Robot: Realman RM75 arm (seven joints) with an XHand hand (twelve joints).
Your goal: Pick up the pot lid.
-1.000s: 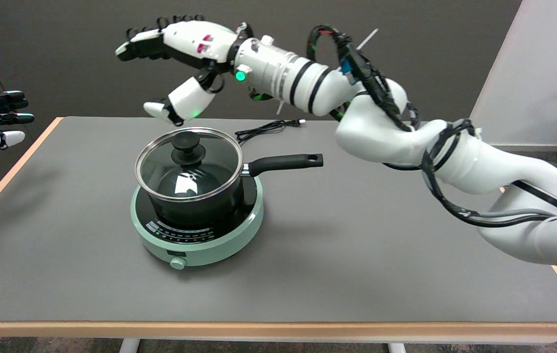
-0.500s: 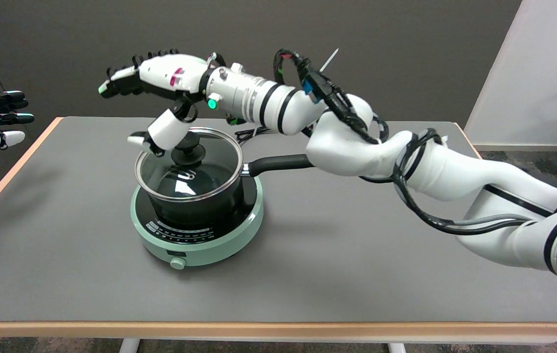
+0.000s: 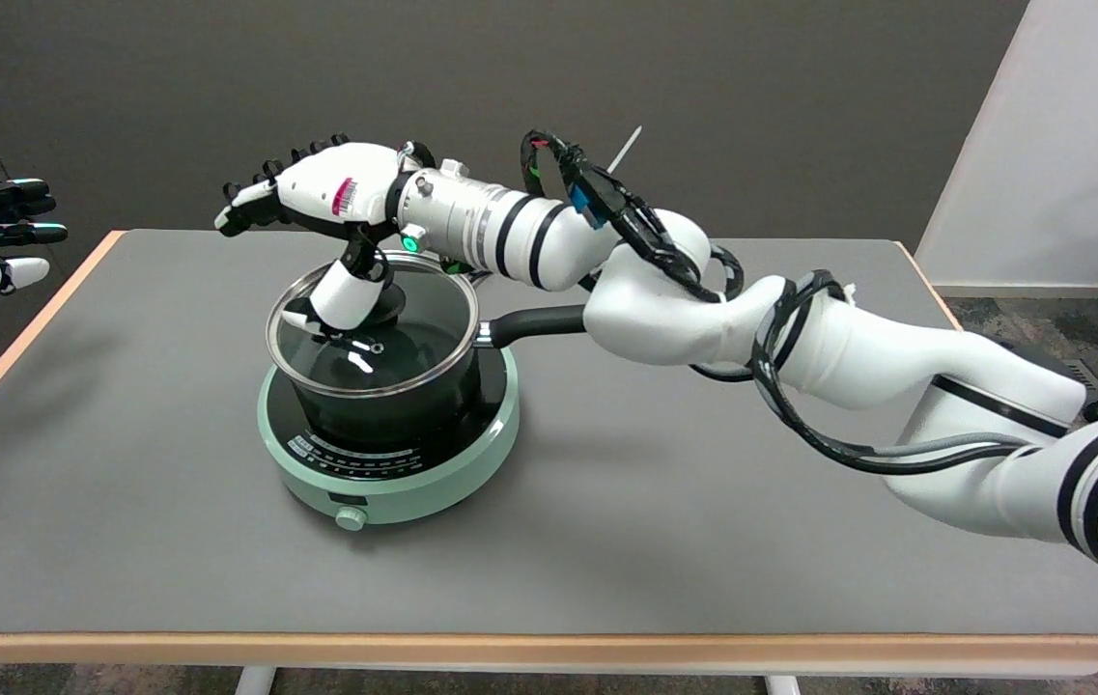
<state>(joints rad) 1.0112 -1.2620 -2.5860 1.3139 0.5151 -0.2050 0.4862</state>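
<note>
Lowered and advanced leftward since a second ago, right hand [image 3: 322, 227] now sits over the pot lid [image 3: 370, 323]. Fingers spread, nothing gripped; thumb [image 3: 341, 294] drops in front of the knob, likely to straddle it. Lid rests on the pot [image 3: 394, 405], on the green cooker [image 3: 389, 463], mid-table [image 3: 703, 531].

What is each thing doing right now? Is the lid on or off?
Pot lid: on the pot, not lifted.
Pot: sits on the green cooker, handle pointing to the picture's right.
Cooker: flat on the table, no lights visible.
Right hand: over the lid, fingers spread, thumb down by the knob; holds nothing.
</note>
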